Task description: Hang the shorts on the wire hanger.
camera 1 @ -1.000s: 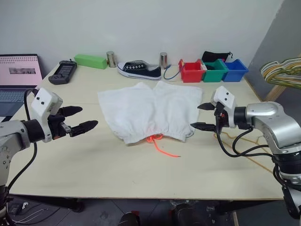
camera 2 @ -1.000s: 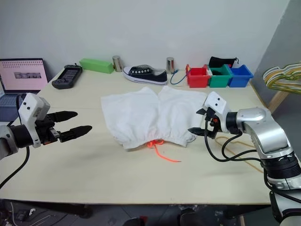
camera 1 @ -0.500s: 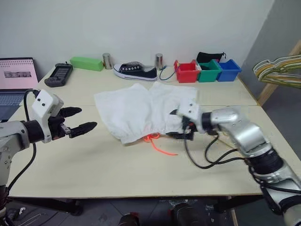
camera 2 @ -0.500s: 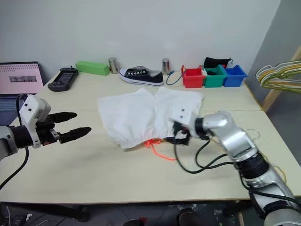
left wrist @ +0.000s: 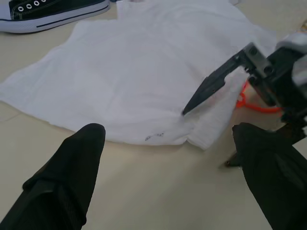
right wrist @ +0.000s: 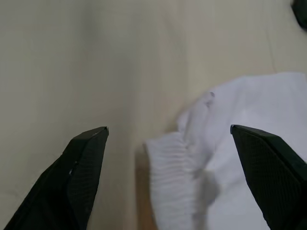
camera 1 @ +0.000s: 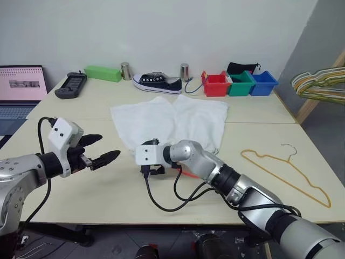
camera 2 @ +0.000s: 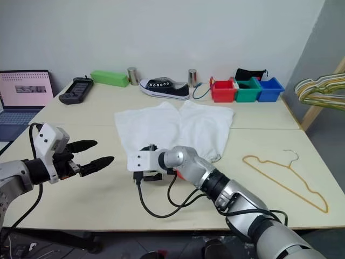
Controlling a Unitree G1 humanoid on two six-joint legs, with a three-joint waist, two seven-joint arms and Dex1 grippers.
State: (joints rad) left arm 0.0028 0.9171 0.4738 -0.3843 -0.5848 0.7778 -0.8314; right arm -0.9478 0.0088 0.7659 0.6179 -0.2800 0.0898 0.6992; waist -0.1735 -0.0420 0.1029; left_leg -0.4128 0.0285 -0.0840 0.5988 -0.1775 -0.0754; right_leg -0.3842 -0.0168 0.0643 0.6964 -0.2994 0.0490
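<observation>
The white shorts point(camera 1: 167, 121) lie flat mid-table with the waistband toward me. A bit of orange drawstring point(left wrist: 244, 98) shows at the waistband. My right arm reaches across the front of the shorts, and its gripper point(left wrist: 205, 139) sits low at the near-left waistband corner. In the right wrist view that gripper point(right wrist: 168, 129) is open, with the gathered waistband corner point(right wrist: 168, 163) lying between its fingers. My left gripper point(camera 1: 108, 147) hovers open above the table, left of the shorts and apart from them. The wire hanger point(camera 1: 243, 155) lies flat on the table at the right.
Along the back edge stand a green box point(camera 1: 102, 72), two metal cans point(camera 1: 125, 70), a dark shoe point(camera 1: 157, 82) and red, green and blue bins point(camera 1: 240, 82). A laptop point(camera 1: 19, 91) and a black device point(camera 1: 70, 84) are at far left. A bunch of coloured hangers point(camera 1: 318, 83) hangs at right.
My right arm swept from the right side of the shorts across their front to the near-left waistband corner, sinking lower. The left gripper dropped slightly. The camera also shifted.
</observation>
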